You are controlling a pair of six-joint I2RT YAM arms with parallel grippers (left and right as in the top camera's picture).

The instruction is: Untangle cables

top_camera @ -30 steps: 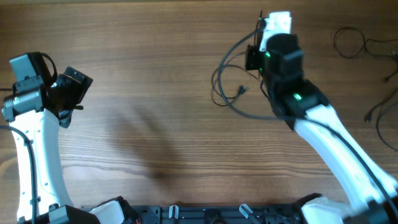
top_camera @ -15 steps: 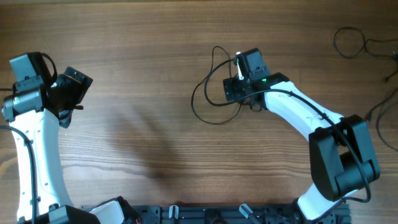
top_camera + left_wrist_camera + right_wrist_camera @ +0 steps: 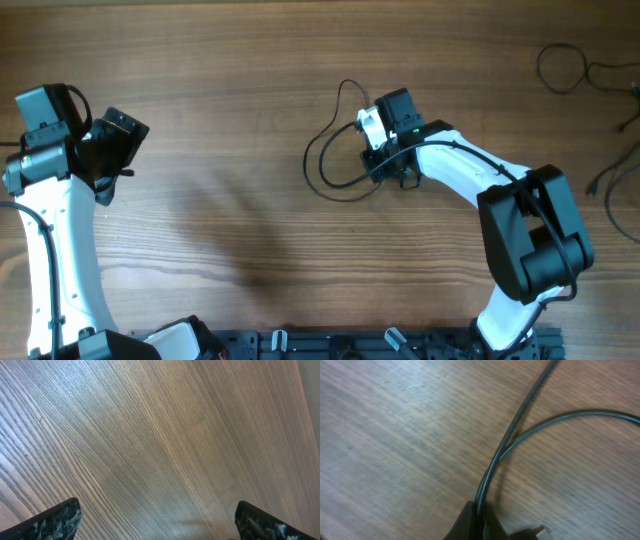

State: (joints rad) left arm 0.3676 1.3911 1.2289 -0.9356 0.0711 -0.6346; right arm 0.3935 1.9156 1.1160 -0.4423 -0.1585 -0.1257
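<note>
Right wrist view: the right gripper (image 3: 477,521) had its dark jaws clamped together on a thin black cable (image 3: 496,460). The cord was smooth and round. 2 strands ran side by side out of the grip, then parted, 1 going straight and 1 curving away. A small metal-tipped plug (image 3: 540,532) showed beside the jaws, blurred.

Left wrist view: the left gripper (image 3: 157,522) had its jaws wide apart, with nothing between the 2 mottled black fingertips (image 3: 55,519). Below lay the table (image 3: 165,435), light wood with fine straight grain.

Overhead view: the right gripper (image 3: 370,128) was at table centre, with the held cable (image 3: 311,180) spread in 1 open loop to its left, flat on the wood. The left gripper (image 3: 115,140) stood well apart at the left edge. More loose cords (image 3: 541,68) lay in thin loops at the far right edge.
</note>
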